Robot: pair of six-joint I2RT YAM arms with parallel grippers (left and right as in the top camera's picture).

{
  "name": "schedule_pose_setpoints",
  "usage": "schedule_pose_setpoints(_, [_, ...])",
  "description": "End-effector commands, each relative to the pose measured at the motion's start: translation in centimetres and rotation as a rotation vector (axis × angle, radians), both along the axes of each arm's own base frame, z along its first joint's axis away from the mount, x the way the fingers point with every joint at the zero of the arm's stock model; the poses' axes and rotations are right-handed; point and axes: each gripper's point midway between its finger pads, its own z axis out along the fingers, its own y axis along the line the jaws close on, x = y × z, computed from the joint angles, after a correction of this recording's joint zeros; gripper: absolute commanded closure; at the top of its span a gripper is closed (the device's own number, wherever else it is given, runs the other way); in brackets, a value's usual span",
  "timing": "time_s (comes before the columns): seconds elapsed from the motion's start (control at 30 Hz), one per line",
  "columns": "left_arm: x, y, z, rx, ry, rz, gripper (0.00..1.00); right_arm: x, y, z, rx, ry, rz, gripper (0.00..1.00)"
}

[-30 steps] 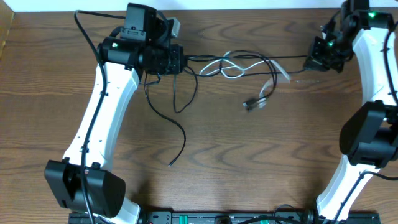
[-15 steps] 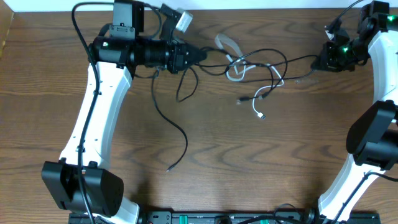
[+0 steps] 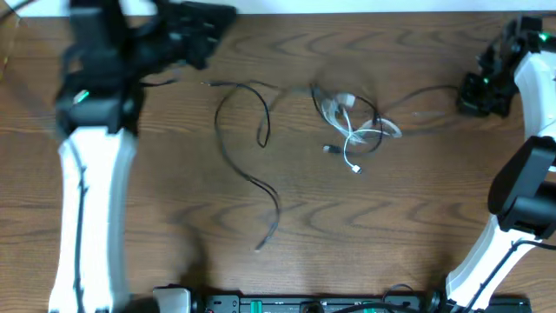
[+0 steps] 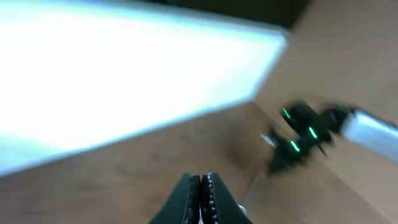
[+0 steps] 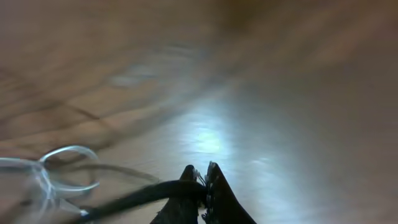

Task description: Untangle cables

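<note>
- The overhead view alone shows the whole run of the cables [image 3: 347, 130] on the wooden table [image 3: 174, 217]: a tangle sits right of centre in the upper half, with the white cable [image 3: 354, 137] coiled inside black loops.
- A long black cable [image 3: 265, 122] lies left of the tangle. It curls near the top, then trails down to a free end at lower centre, so its long axis runs roughly top to bottom.
- Another black cable [image 3: 426, 89] leaves the tangle toward the right edge, running nearly level.
- Only the right wrist view shows that this cable [image 5: 137, 198] is pinched in the right gripper [image 5: 202, 177], jaws closed on it, with a white loop at lower left.
- The left wrist view shows the left gripper [image 4: 202, 190] with fingers pressed together and nothing visible between them (a grip on a thin cord cannot be ruled out).
- The left arm is a smear at the overhead's upper left, and both wrist views are badly blurred.
</note>
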Motion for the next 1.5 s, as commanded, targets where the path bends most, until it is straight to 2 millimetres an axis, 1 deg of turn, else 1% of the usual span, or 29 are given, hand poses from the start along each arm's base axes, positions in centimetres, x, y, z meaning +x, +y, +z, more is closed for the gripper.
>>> schedule_pose_setpoints(0.0, [-0.7,2.6,3.4,0.01,-0.075,0.185,0.92,-1.4,-2.1,-1.4,-0.093,0.071,-0.106,0.99])
schedule_pose_setpoints(0.03, [-1.3,3.2,4.1,0.011,-0.094,0.205,0.92,-1.6,-2.0,-1.6,-0.09,0.077,-0.108,0.98])
schedule_pose_setpoints(0.1, [-1.7,3.3,4.3,0.009,-0.091,0.208,0.92,-1.5,-1.5,-1.6,-0.065,0.069,-0.075,0.94])
schedule_pose_setpoints(0.17, [-1.9,3.2,3.7,0.011,-0.061,0.205,0.92,-1.0,0.0,-1.5,0.004,0.038,0.023,0.89])
schedule_pose_setpoints(0.2, [-1.9,3.0,3.0,0.013,-0.034,0.201,0.92,-0.7,1.0,-1.3,0.046,0.017,0.08,0.86])
schedule_pose_setpoints(0.27, [-1.7,2.4,1.4,0.018,0.033,0.186,0.92,-0.4,2.3,-1.1,0.085,-0.003,0.141,0.7])
schedule_pose_setpoints(0.3, [-1.5,2.1,0.6,0.02,0.062,0.177,0.92,-0.3,2.7,-1.0,0.093,-0.007,0.154,0.58])
schedule_pose_setpoints(0.33, [-1.3,1.7,-0.3,0.024,0.095,0.166,0.92,-0.2,3.0,-0.9,0.092,-0.008,0.159,0.4])
schedule_pose_setpoints(0.37, [-1.0,1.0,-1.4,0.028,0.132,0.149,0.92,-0.1,3.2,-0.8,0.092,-0.01,0.166,0.28])
schedule_pose_setpoints(0.43, [-0.3,-0.3,-3.4,0.044,0.186,0.113,0.92,0.2,3.8,-0.1,0.097,-0.019,0.18,0.13])
schedule_pose_setpoints(0.47, [0.1,-1.1,-4.3,0.05,0.21,0.095,0.93,0.4,4.1,0.5,0.096,-0.027,0.189,0.09])
schedule_pose_setpoints(0.5, [1.0,-2.9,-6.4,0.068,0.261,0.065,0.92,0.9,4.5,2.2,0.089,-0.049,0.215,0.01])
schedule_pose_setpoints(0.6, [2.6,-4.9,-10.0,0.125,0.326,0.078,0.92,2.3,5.7,5.4,0.083,-0.117,0.248,0.01])
schedule_pose_setpoints(0.7, [4.0,-6.5,-13.4,0.194,0.372,0.111,0.92,3.9,7.2,7.7,0.091,-0.198,0.285,0.01])
schedule_pose_setpoints(0.77, [4.7,-7.4,-15.7,0.235,0.409,0.128,0.92,5.0,8.9,8.3,0.109,-0.252,0.321,0.03])
schedule_pose_setpoints(0.83, [5.2,-7.8,-17.6,0.254,0.448,0.14,0.92,5.9,10.5,8.2,0.108,-0.281,0.36,0.05])
schedule_pose_setpoints(0.9, [5.5,-7.9,-19.2,0.243,0.509,0.153,0.92,6.8,12.4,7.5,0.101,-0.305,0.408,0.07])
schedule_pose_setpoints(1.0, [5.8,-7.6,-21.0,0.24,0.571,0.174,0.92,7.7,15.0,5.7,0.101,-0.318,0.483,0.12])
schedule_pose_setpoints(1.13, [5.6,-7.1,-22.2,0.266,0.614,0.2,0.92,8.5,16.7,2.5,0.099,-0.293,0.536,0.24])
schedule_pose_setpoints(1.17, [5.5,-7.0,-22.3,0.27,0.618,0.205,0.91,8.7,16.9,1.6,0.1,-0.284,0.545,0.28])
schedule_pose_setpoints(1.2, [5.4,-6.9,-22.4,0.273,0.622,0.206,0.92,9.0,16.9,0.3,0.097,-0.269,0.545,0.34])
schedule_pose_setpoints(1.23, [5.4,-6.9,-22.5,0.274,0.624,0.206,0.91,9.1,16.9,-0.4,0.096,-0.261,0.545,0.38])
schedule_pose_setpoints(1.27, [5.3,-6.9,-22.5,0.276,0.628,0.206,0.91,9.2,16.7,-1.5,0.091,-0.246,0.542,0.44])
schedule_pose_setpoints(1.33, [5.2,-6.9,-22.6,0.278,0.633,0.206,0.91,9.4,16.3,-3.3,0.095,-0.222,0.533,0.53])
schedule_pose_setpoints(1.4, [5.2,-6.8,-22.7,0.279,0.637,0.206,0.91,9.5,16.1,-4.6,0.103,-0.204,0.526,0.63])
schedule_pose_setpoints(1.47, [5.2,-6.8,-22.7,0.279,0.637,0.206,0.91,9.5,16.4,-5.2,0.126,-0.201,0.527,0.68])
